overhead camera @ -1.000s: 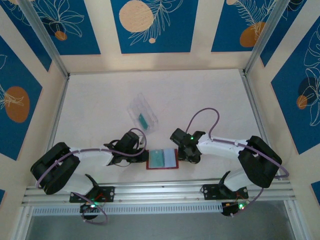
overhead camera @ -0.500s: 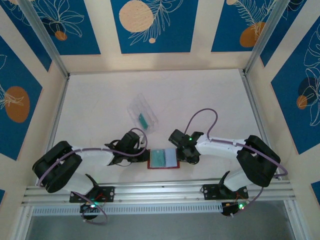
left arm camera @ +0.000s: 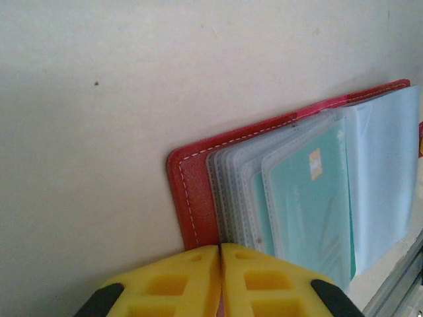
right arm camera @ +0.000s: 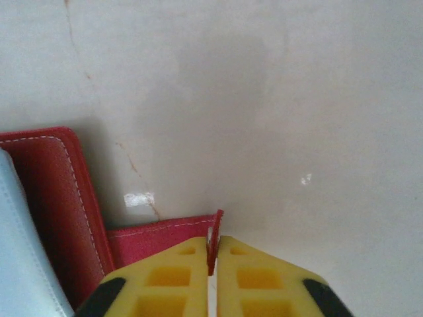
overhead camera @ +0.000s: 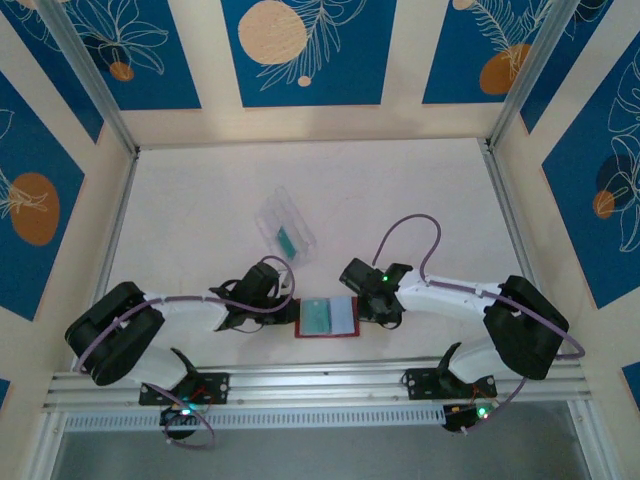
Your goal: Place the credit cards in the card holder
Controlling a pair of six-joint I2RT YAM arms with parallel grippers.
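Trouble spots first: the right gripper (right arm camera: 213,263) is clamped shut on a thin red tab at the right edge of the card holder (right arm camera: 59,191). The left gripper (left arm camera: 220,264) looks pinched shut on the holder's left cover edge. If they tug apart too hard, I reckon the tab slips free, or the holder lifts off the table (overhead camera: 400,200) and the plastic sleeves flop closed. The credit card (left arm camera: 310,198) in the front sleeve could slide out if it tips.

The holder lies open near the front edge, between both arms.

Count:
- one card holder
- one clear case (overhead camera: 278,215) further back
- two grippers
- two teal cards I'm sure of: the sleeved one, plus a second credit card (overhead camera: 285,240) inside the case

Maybe another card behind the front sleeve, can't tell.
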